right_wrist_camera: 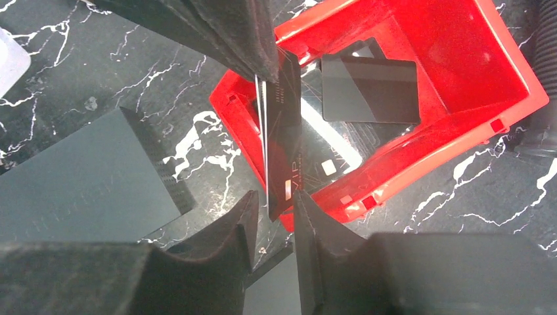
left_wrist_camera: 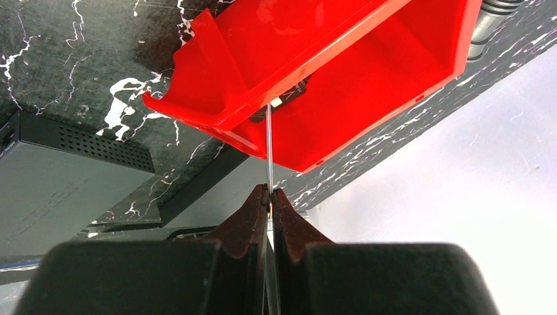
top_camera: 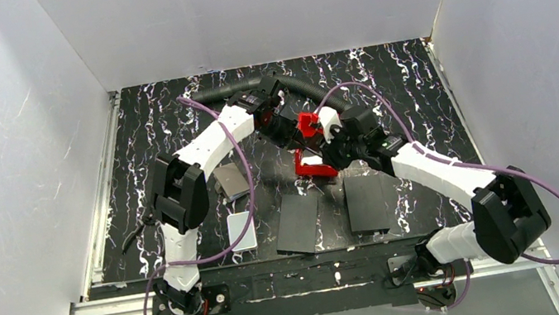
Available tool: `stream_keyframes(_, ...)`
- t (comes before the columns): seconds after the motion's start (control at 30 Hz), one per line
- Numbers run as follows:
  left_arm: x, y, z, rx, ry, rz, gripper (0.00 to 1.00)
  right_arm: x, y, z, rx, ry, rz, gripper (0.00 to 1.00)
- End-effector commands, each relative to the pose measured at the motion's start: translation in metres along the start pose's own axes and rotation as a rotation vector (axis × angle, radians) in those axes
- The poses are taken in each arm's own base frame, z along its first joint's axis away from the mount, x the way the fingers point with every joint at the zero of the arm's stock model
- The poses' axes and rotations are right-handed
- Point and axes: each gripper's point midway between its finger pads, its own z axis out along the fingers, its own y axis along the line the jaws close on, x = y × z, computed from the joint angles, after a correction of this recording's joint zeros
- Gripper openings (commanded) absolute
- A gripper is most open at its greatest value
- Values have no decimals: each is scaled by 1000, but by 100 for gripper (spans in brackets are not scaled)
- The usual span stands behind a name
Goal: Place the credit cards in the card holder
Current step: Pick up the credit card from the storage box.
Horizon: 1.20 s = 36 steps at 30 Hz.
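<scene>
My left gripper (left_wrist_camera: 270,193) is shut on thin credit cards (left_wrist_camera: 269,147), seen edge-on and held upright over the red tray (left_wrist_camera: 368,79). In the right wrist view these held cards (right_wrist_camera: 284,131) hang down from the left fingers (right_wrist_camera: 217,33), showing a dark face and a pale edge. My right gripper (right_wrist_camera: 274,200) stands open, its fingertips on either side of the cards' lower corner with a gap showing. Another dark card (right_wrist_camera: 371,88) lies flat in the tray (right_wrist_camera: 460,39). The grey-brown card holder (top_camera: 231,180) lies on the table left of both grippers, under the left arm.
Two large flat black panels (top_camera: 300,221) (top_camera: 371,202) lie near the front edge. A white rounded box (top_camera: 242,230) sits front left. A black corrugated hose (top_camera: 249,87) curves along the back behind the tray (top_camera: 316,170). White walls enclose the marbled table.
</scene>
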Motion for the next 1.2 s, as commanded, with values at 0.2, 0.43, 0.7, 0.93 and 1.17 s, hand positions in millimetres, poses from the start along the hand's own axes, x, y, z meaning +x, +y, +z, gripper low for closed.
stream_keyframes(0.2, 3, -10, -14, 25, -8, 21, 0, -36, -20, -1, 130, -98, 37, 1)
stream_keyframes(0.43, 1, -33, -26, 162, -40, 142, 42, -38, -29, -6, 140, -160, 214, 1)
stream_keyframes(0.7, -17, -62, -90, 381, -222, 415, 91, -46, -50, -16, 67, -253, 460, 1)
stream_keyframes(0.93, 2, -67, -147, 852, -203, 651, 98, -68, -56, -30, -102, -384, 811, 1)
stream_keyframes(1.17, 19, -48, -138, 1064, 6, 672, 82, -99, -36, -44, -371, -495, 1023, 1)
